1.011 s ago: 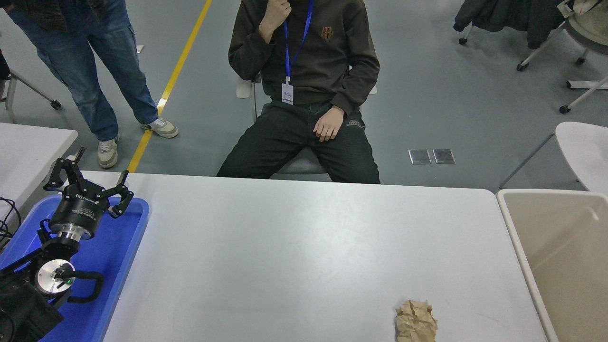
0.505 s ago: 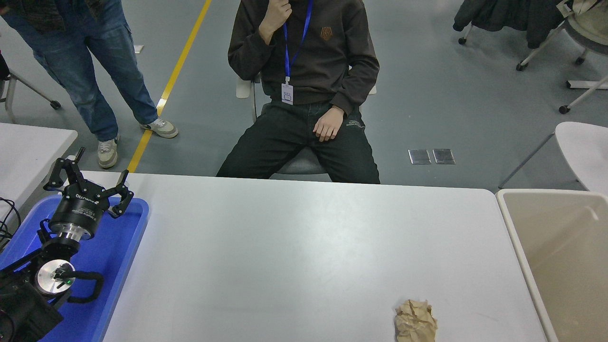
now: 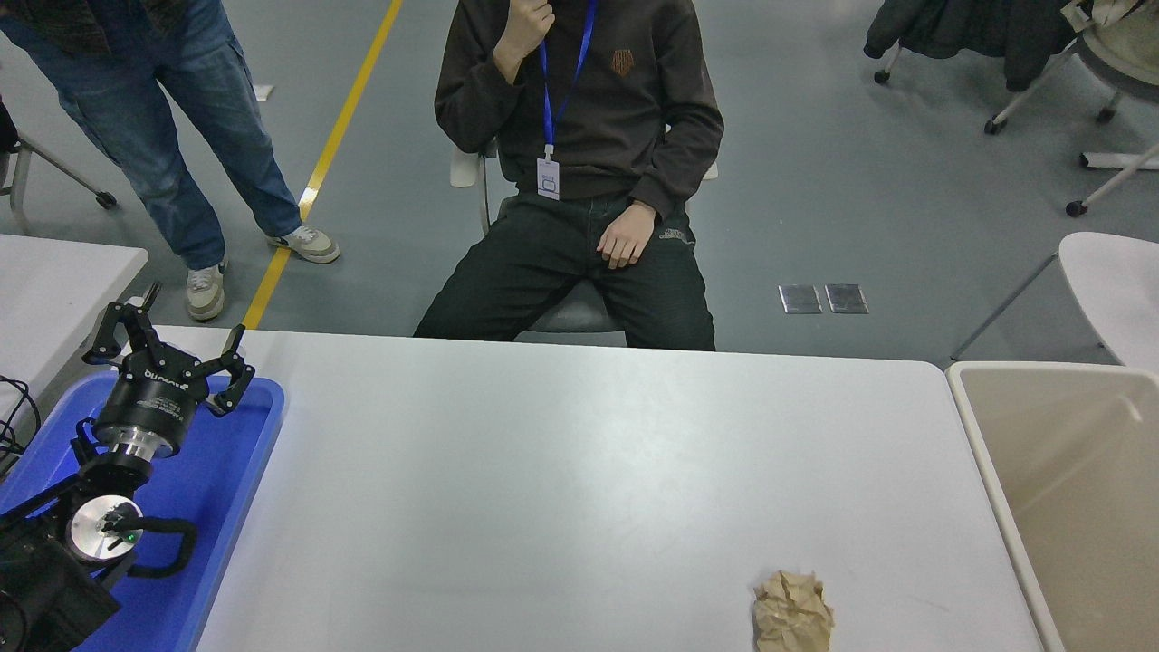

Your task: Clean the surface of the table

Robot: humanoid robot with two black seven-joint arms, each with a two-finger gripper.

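The white table surface [image 3: 561,489] fills the middle of the head view. A crumpled brown paper ball [image 3: 793,611] lies on it near the front edge, right of centre. My left gripper [image 3: 172,340] is parked at the lower left above the blue tray, its fingers spread open and empty. My right arm and its gripper are out of view.
A blue plastic tray [image 3: 204,507] sits on the table's left end under the left arm. A beige bin [image 3: 1068,489] stands against the table's right end. A person sits at the far side [image 3: 579,181]; another stands at the upper left [image 3: 154,118]. A smaller white table [image 3: 54,290] is at the left.
The paper ball sits in the same place in the picture as before. The left arm has not moved.
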